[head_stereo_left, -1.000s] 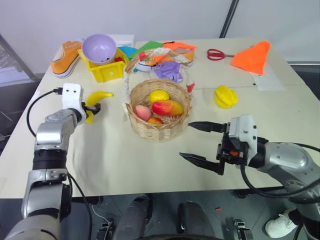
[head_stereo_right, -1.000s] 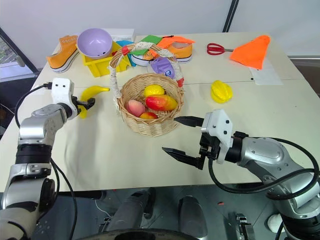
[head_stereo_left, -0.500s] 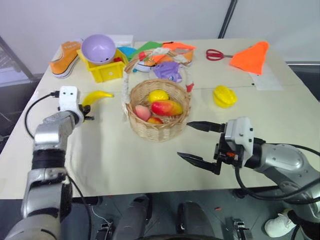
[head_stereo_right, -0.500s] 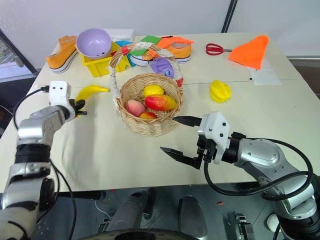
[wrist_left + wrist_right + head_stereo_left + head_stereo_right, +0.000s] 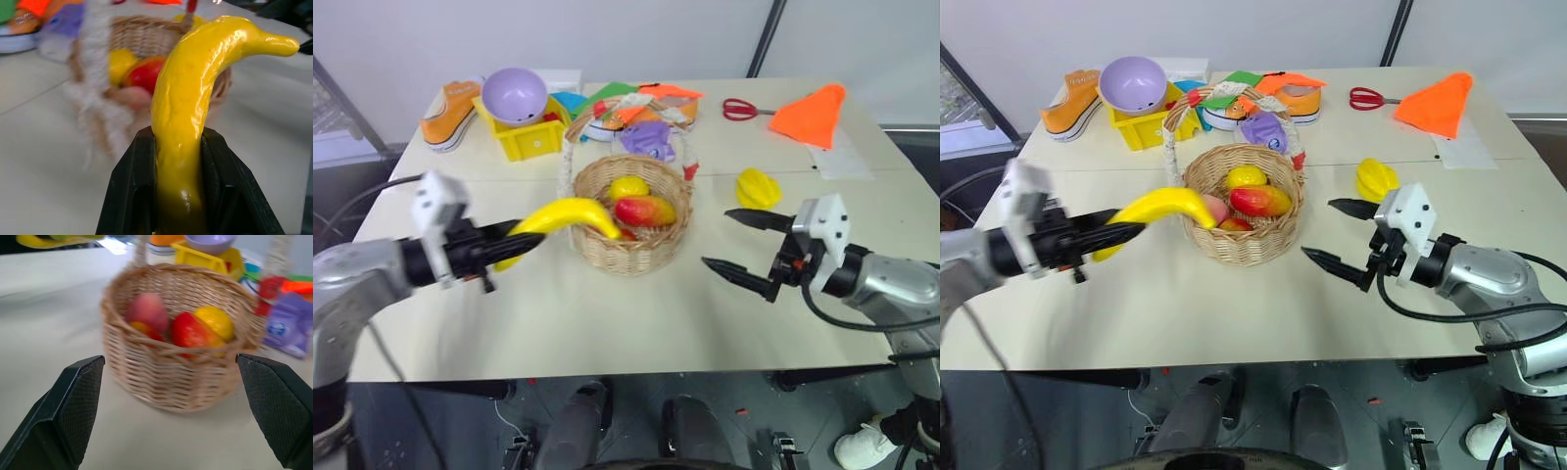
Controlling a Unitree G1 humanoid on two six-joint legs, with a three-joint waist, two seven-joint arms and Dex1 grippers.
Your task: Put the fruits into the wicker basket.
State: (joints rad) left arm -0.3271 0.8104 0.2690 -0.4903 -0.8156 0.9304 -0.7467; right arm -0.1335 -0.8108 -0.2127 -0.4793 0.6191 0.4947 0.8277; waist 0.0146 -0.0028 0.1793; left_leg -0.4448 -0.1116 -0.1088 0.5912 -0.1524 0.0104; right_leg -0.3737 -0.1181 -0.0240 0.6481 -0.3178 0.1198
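Between tool (image 5: 178, 186) pads — glossy curved banana (image 5: 195, 98).

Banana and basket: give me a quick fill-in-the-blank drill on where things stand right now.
1. The left gripper is shut on the ____.
2. The ridged yellow fruit lies on the ____, outside the wicker basket.
3. The right gripper has its jaws ____ and holds nothing.
4. The lilac bowl sits in the yellow ____.

Missing words: banana; table; open; bin
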